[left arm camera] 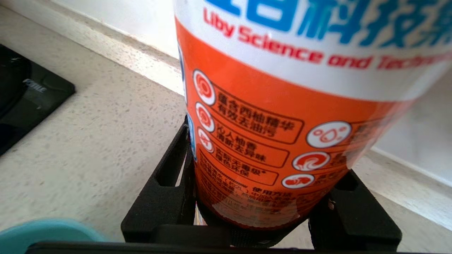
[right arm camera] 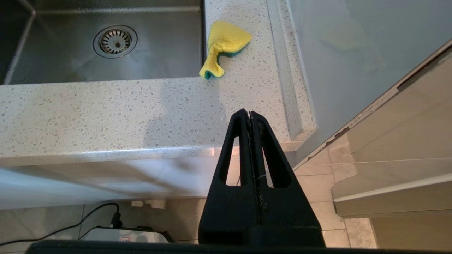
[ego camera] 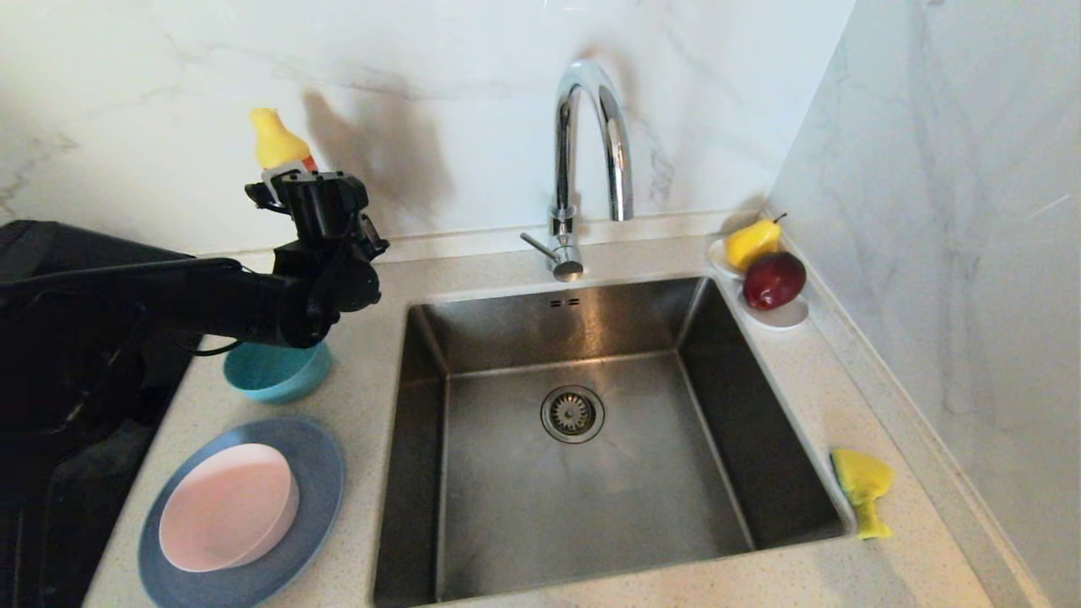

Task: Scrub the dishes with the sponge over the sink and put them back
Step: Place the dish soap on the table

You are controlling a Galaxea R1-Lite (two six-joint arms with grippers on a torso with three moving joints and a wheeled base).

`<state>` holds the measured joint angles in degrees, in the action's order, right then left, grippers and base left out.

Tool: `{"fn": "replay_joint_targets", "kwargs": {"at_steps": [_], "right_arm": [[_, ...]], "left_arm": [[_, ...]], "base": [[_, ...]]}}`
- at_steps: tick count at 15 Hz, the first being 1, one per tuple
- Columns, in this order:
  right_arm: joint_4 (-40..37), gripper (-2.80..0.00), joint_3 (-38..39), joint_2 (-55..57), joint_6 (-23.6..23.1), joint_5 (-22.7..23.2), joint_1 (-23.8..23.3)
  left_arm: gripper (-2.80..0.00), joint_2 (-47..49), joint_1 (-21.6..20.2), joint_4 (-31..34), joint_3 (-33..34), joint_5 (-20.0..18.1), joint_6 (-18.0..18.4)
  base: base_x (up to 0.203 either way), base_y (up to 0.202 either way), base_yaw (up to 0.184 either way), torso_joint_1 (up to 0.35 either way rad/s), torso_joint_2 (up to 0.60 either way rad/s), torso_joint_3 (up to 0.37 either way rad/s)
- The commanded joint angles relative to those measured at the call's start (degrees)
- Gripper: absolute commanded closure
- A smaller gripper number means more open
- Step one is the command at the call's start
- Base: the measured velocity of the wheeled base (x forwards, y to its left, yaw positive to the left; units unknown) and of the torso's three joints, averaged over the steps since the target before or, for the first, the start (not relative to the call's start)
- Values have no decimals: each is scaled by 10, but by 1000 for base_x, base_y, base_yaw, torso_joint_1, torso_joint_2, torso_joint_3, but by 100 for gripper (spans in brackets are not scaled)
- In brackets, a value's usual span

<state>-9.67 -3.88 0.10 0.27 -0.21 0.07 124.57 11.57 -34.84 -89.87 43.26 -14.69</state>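
The sponge (ego camera: 861,490) lay at the frame's lower right, beside the sink (ego camera: 760,473). My left gripper (left arm camera: 261,225), upper left, clamped an orange detergent bottle (left arm camera: 282,116); my right gripper (right arm camera: 250,116) hung closed, empty.

Faucet (ego camera: 591,160) over open sink (ego camera: 583,473)

Matte black left arm (ego camera: 169,300); slotted, wedge-shaped black fingers (right arm camera: 243,158) on right gripper (right arm camera: 250,113)
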Motion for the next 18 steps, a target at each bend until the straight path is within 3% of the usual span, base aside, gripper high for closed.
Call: {"fn": "replay_joint_targets", "kwargs": {"at_steps": [1,5,11,18], "right_arm": [[-1,0,0,0,0,0,0],[0,0,0,0,0,0,0],[-1,0,0,0,0,0,0],[-1,0,0,0,0,0,0]], "left_arm": [[0,34,-3,-4,-27,2,2],[0,91,-14,-24,-87,3,28],[0,131,-16,-155,-95,25,106],[0,133,-16,-169,-95,27,108]], "base": [[0,0,0,0,0,0],[0,0,0,0,0,0],[0,0,0,0,0,0],[0,0,0,0,0,0]]}}
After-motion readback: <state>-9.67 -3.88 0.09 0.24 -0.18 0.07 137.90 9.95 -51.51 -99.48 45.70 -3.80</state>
